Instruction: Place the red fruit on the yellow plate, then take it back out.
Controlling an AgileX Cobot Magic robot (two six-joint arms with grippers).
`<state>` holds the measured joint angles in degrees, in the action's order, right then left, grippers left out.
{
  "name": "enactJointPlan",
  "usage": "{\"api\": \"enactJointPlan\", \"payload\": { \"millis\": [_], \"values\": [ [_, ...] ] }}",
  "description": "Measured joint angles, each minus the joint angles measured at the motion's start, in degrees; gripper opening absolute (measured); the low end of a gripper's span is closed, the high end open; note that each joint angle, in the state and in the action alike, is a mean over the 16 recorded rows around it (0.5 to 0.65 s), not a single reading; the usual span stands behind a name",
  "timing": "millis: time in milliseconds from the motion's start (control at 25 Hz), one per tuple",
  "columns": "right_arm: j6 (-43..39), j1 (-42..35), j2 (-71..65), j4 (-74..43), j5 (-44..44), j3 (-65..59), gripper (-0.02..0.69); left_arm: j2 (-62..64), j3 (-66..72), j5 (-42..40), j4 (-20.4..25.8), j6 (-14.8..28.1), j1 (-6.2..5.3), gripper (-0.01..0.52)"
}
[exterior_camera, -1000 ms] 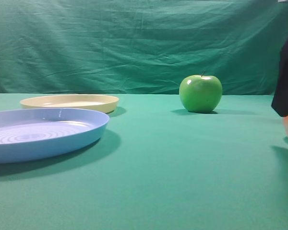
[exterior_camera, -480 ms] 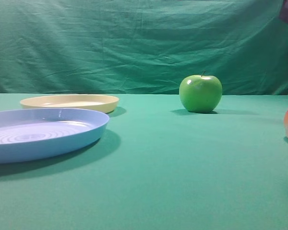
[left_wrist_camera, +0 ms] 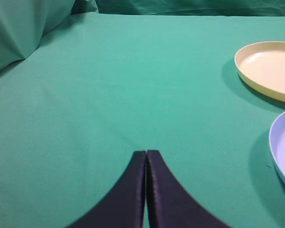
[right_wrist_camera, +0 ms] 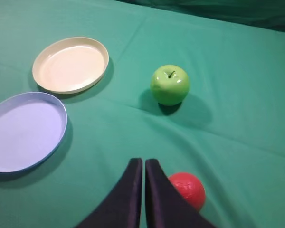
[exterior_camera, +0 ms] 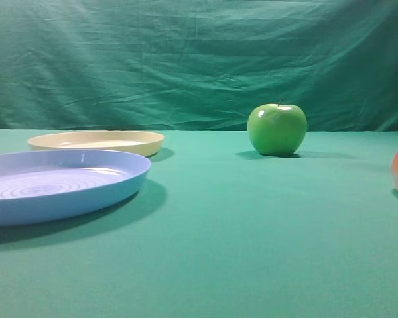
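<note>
Both grippers hang with their jaws pressed together on nothing: the right gripper is raised above the green cloth, high enough for its camera to take in the whole layout, and the left gripper sits low over bare cloth at the left, clenched and clear of everything. Nearest the right gripper, just to its right and below it, the red fruit rests free on the cloth, untouched; in the high view it shows only as a sliver at the right edge. To the left and about as near lies the blue plate, ringed inside and holding nothing. Farther off, the green apple stands upright on the right of the middle, well apart from the fruit. Just behind the blue plate, the yellow plate lies bare. With the fruit off the plate and both grippers parked shut, I judge either that nothing has begun or that the job is done; these views alone cannot settle which.
</note>
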<state>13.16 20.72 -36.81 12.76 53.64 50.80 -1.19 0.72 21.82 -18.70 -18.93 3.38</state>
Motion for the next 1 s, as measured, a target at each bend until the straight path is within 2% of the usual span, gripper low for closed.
{"api": "enactJointPlan", "payload": {
  "millis": [240, 440, 720, 1000],
  "values": [
    [-0.02, -0.08, 5.32, -0.44, 1.01, 0.0, 0.0, 0.0, 0.0, 0.0, 0.0, 0.0, 0.0, 0.0],
    [-0.03, -1.58, 8.31, -2.02, -1.48, -1.15, 0.0, 0.0, 0.0, 0.0, 0.0, 0.0, 0.0, 0.0],
    [0.03, -6.92, 14.04, -4.62, -9.7, -8.16, 0.0, 0.0, 0.0, 0.0, 0.0, 0.0, 0.0, 0.0],
    [0.17, -13.29, 23.32, -5.73, -20.51, -21.95, 0.0, 0.0, 0.0, 0.0, 0.0, 0.0, 0.0, 0.0]
  ]
}}
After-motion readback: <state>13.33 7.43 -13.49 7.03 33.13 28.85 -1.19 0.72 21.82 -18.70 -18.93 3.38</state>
